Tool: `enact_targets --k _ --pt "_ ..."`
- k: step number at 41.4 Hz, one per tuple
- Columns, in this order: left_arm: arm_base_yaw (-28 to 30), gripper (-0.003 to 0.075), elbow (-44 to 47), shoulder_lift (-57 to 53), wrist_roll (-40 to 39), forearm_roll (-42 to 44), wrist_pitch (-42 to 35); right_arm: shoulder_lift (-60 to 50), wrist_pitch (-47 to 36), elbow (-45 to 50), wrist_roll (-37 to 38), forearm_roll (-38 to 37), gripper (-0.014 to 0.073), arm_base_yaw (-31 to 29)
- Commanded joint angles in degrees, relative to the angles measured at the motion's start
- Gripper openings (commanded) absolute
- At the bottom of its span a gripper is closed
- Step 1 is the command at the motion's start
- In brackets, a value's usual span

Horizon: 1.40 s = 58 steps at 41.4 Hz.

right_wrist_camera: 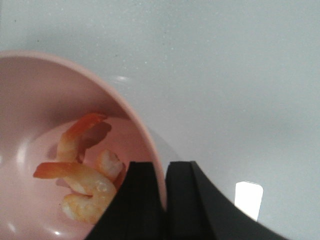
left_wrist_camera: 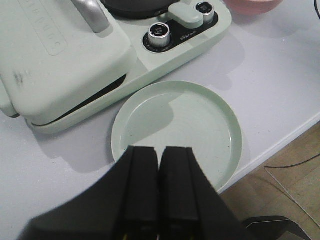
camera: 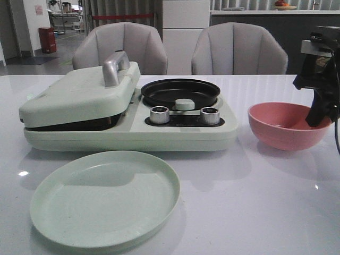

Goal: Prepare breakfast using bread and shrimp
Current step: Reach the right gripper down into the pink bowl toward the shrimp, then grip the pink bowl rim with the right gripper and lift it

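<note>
On the white bench (camera: 276,202), a pale green breakfast maker (camera: 127,114): hinged lid (camera: 79,93) down over the left half, with a silver handle (camera: 114,68); on the right half a round black pan (camera: 179,91), two silver dials (camera: 159,114) and a pale green knob (camera: 185,104) between them. Just in front, a pale green plate (camera: 106,197), bare. To the right of the appliance, a pink bowl (camera: 287,126).

Inside the bowl, the shrimp (right_wrist_camera: 82,172): a few curled orange-and-white pieces clustered at the bottom, seen in the right wrist view. No bread visible in any view.

Right end effector (right_wrist_camera: 165,197) closed on the bowl's rim, one finger inside the wall and one outside, fingers (right_wrist_camera: 137,200) nearly together with only a narrow slit between, rim in line with that slit and pinched. Not touching the shrimp.

Left end effector (left_wrist_camera: 159,187) short of the plate, fingers pressed together, nothing between them.
</note>
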Motion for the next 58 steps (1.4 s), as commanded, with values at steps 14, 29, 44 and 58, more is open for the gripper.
enact_targets --k 14,29,44,58 --pt "-0.32 0.0101 -1.63 -0.25 -0.48 0.70 -4.06 -17.58 -8.43 -1.70 -4.17 -5.07 0.0063 6.38" --pt "-0.32 0.0101 -1.63 -0.25 -0.48 0.70 -4.06 -23.10 -13.88 -7.02 2.68 -25.43 0.0063 21.79" --pt "-0.32 0.0101 -1.63 -0.25 -0.48 0.70 -4.06 -13.96 -7.93 -20.64 23.21 -62.14 0.0063 33.25" --pt "-0.32 0.0101 -1.63 -0.25 -0.48 0.70 -4.06 -0.39 4.69 -33.26 27.69 -92.83 0.0063 42.10"
